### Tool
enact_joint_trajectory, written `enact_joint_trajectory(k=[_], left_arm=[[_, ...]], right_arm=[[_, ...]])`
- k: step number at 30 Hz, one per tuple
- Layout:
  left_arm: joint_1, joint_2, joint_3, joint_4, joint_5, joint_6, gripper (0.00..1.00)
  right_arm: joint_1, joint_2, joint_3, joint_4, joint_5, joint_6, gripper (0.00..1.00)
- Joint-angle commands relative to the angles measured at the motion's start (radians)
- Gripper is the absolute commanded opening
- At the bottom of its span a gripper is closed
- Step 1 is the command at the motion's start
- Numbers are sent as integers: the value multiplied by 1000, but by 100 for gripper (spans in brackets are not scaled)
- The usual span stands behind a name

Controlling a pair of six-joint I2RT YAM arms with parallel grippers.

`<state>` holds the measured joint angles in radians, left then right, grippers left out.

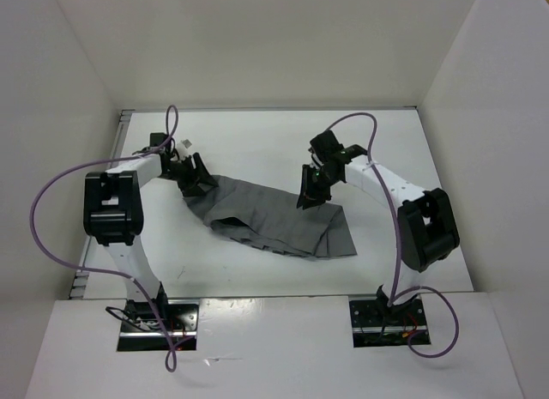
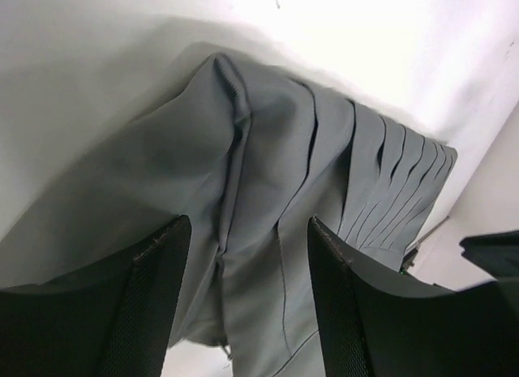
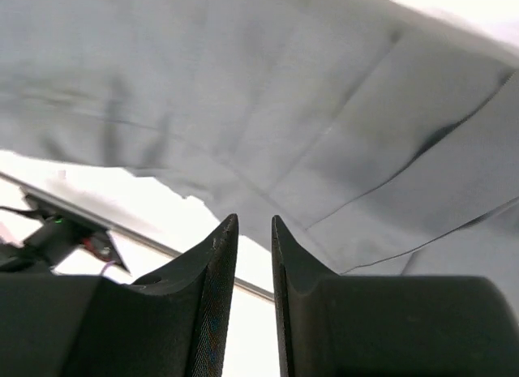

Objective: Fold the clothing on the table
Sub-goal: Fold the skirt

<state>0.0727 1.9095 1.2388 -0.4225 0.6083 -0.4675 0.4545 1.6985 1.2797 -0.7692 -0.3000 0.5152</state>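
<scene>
Where it lies rumpled on the table (image 1: 257, 142), the clothing (image 1: 274, 219) stretches from the left gripper (image 1: 196, 178) across to the right gripper (image 1: 313, 189).

Left gripper: fingers (image 2: 154, 272) well apart, unclenched. Grey cloth lies under the gap, a raised fold runs straight ahead of it, and pleats fan off ahead and to the right.

Right gripper: fingers (image 3: 215, 263) nearly together, thin slit left. Cloth edge just ahead of the tips; cannot tell whether any is pinched.

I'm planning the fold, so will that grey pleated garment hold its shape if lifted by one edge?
Probably not: the clothing lies rumpled in soft folds, so it likely droops. It looks thin, so probably light. Its pleats may splay open.
</scene>
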Motion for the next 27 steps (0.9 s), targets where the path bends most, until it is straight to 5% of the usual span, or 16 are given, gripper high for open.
enact_joint_trajectory(k=[1,15,17,20,27], left_arm=[[-23,29,48,51,65,-28,66],[-63,134,57,88,79,-46,44],[-63,143,68,88,79,-46,33],[-63,143,68,88,79,-46,0],[-63,17,155,67,137,-46,0]], right_arm=[[27,-45,1,-25,-14,26,28],[27,-106,-214,-13,45,105,29],[27,-83,-214,-1,45,105,29],[27,-48,-223,10,45,105,29],[36,49,-272,28,90,105,29]])
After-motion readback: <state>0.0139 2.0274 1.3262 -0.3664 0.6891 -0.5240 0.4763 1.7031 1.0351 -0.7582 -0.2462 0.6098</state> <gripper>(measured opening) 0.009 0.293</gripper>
